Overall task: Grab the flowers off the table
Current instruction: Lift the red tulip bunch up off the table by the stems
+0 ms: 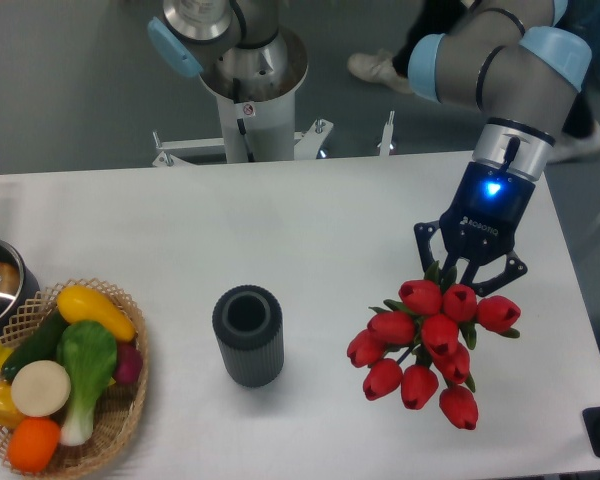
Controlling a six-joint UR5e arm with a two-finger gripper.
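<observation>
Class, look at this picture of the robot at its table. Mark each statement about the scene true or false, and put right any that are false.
1. The hand is shut on the flowers. True.
2. The tulips are yellow. False: they are red.
3. A dark ribbed cylinder stands upright on the table. True.
4. The wicker basket sits at the table's right edge. False: it is at the left edge, holding toy vegetables.
</observation>
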